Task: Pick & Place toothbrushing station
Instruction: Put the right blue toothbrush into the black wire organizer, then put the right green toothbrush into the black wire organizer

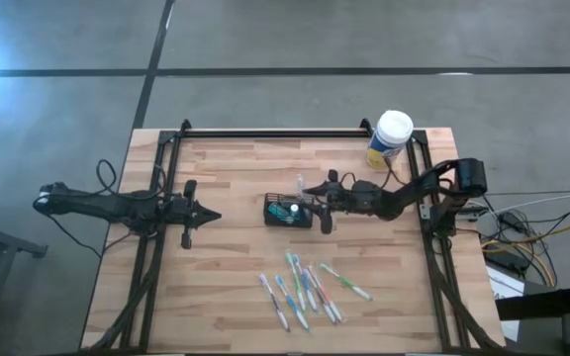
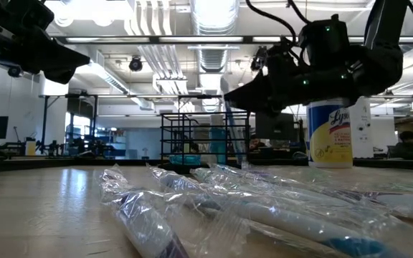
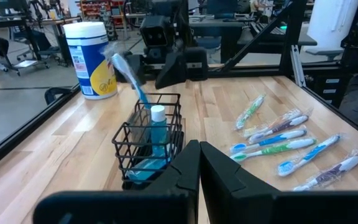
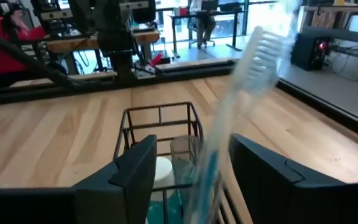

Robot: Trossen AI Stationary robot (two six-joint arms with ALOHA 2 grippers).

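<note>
Your right gripper [image 4: 191, 168] stands wide, directly above the toothbrushing station [image 1: 290, 212]; the toothbrush [image 4: 241, 93] leans loose between its fingers. If you lift carelessly, a finger could drag it out.

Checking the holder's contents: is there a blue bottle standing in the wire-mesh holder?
Yes: the left wrist view shows a white-capped blue bottle standing upright inside the black wire-mesh holder.

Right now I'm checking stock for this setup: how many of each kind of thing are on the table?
Wire-mesh holder: 1
Toothbrush standing in the holder: 1
Blue bottle in the holder: 1
White-lidded canister: 1
Loose wrapped toothbrushes: about 7, since they overlap
Total: about 11
</note>
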